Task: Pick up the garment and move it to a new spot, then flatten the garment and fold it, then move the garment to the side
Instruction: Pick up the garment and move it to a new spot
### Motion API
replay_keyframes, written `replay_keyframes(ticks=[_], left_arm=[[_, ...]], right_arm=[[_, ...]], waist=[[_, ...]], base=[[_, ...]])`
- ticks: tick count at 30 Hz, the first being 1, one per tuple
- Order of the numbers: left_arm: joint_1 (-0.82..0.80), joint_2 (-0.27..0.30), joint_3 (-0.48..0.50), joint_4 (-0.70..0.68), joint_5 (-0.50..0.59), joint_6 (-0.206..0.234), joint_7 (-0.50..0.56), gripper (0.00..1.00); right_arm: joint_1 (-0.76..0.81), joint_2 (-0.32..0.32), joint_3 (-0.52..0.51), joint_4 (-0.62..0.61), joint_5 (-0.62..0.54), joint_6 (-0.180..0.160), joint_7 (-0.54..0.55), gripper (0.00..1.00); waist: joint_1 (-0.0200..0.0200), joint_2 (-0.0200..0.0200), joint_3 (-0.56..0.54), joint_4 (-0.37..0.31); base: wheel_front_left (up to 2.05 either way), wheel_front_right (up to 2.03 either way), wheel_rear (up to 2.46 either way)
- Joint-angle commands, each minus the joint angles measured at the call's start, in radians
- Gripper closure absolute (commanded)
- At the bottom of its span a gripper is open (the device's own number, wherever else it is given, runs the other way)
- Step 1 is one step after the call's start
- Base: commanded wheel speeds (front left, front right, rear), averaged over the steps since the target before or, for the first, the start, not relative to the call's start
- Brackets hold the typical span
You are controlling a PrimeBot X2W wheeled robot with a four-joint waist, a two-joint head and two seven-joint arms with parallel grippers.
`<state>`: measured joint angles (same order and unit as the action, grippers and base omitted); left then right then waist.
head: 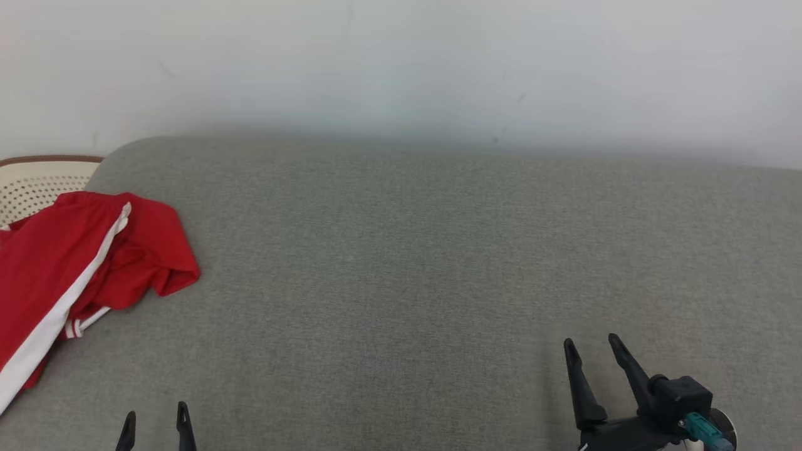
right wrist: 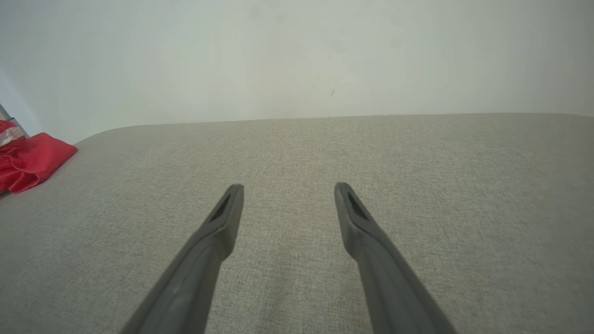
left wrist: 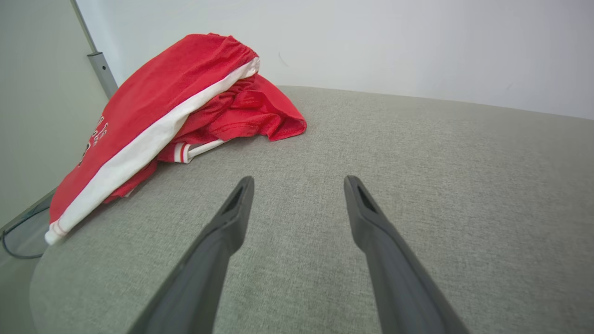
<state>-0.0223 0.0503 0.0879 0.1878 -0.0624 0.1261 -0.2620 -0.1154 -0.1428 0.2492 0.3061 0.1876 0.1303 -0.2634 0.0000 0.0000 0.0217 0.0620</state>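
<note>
Grey woven upholstery (head: pixel 401 263) spans the head view, backed by a white wall (head: pixel 401 62). Left gripper (head: pixel 156 411), at 7 o'clock, and right gripper (head: pixel 591 341), at 5 o'clock, hover with fingers spread apart, both empty. Red garment (head: pixel 144 250) with a white side stripe lies crumpled at 9 o'clock on the upholstery's left edge, well apart from both grippers. Cream perforated basket (head: pixel 31 181), brown-rimmed, sits behind it at 10 o'clock.

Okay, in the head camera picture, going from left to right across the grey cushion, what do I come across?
Red garment → left gripper → right gripper. The basket behind the garment overlaps it, so it is left out.
</note>
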Motion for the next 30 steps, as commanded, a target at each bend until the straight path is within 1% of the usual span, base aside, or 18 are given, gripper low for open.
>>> replay_keyframes(ticks=[1, 9, 16, 20, 26, 28, 30], left_arm=[[0.009, 0.000, 0.004, 0.005, -0.006, 0.006, -0.004, 0.00], [0.041, 0.000, 0.019, 0.015, -0.020, 0.011, -0.004, 0.00], [0.077, 0.000, 0.050, 0.014, -0.037, 0.017, -0.004, 0.00], [0.090, 0.000, 0.066, -0.018, -0.043, 0.025, -0.004, 0.00], [0.083, 0.000, 0.080, -0.027, -0.062, 0.032, -0.004, 0.00], [0.059, 0.000, 0.086, -0.007, -0.098, 0.019, -0.004, 0.00], [0.024, 0.000, 0.096, 0.009, -0.093, 0.005, -0.004, 0.00]], right_arm=[[-0.009, -0.008, 0.017, -0.004, -0.009, 0.001, -0.002, 0.00], [-0.016, -0.002, 0.069, 0.003, 0.011, 0.001, -0.002, 0.00], [-0.013, 0.002, 0.112, 0.019, 0.019, 0.001, -0.002, 0.00], [-0.019, 0.002, 0.128, 0.024, 0.020, 0.001, -0.002, 0.00], [-0.040, -0.009, 0.136, 0.015, 0.019, 0.001, -0.002, 0.00], [-0.041, -0.014, 0.132, 0.011, 0.025, 0.001, -0.002, 0.00], [-0.044, -0.026, 0.124, 0.006, 0.025, 0.001, -0.002, 0.00]], waist=[[0.0000, 0.0000, -0.006, 0.056], [0.0000, 0.0000, -0.015, 0.185], [0.0000, 0.0000, -0.030, 0.262], [0.0000, 0.0000, -0.031, 0.278], [0.0000, 0.0000, -0.005, 0.267], [0.0000, 0.0000, 0.011, 0.257], [0.0000, 0.0000, 0.027, 0.245]], base=[[0.00, 0.00, 0.00], [0.00, 0.00, 0.00], [0.00, 0.00, 0.00], [0.00, 0.00, 0.00], [0.00, 0.00, 0.00], [0.00, 0.00, 0.00], [0.00, 0.00, 0.00]])
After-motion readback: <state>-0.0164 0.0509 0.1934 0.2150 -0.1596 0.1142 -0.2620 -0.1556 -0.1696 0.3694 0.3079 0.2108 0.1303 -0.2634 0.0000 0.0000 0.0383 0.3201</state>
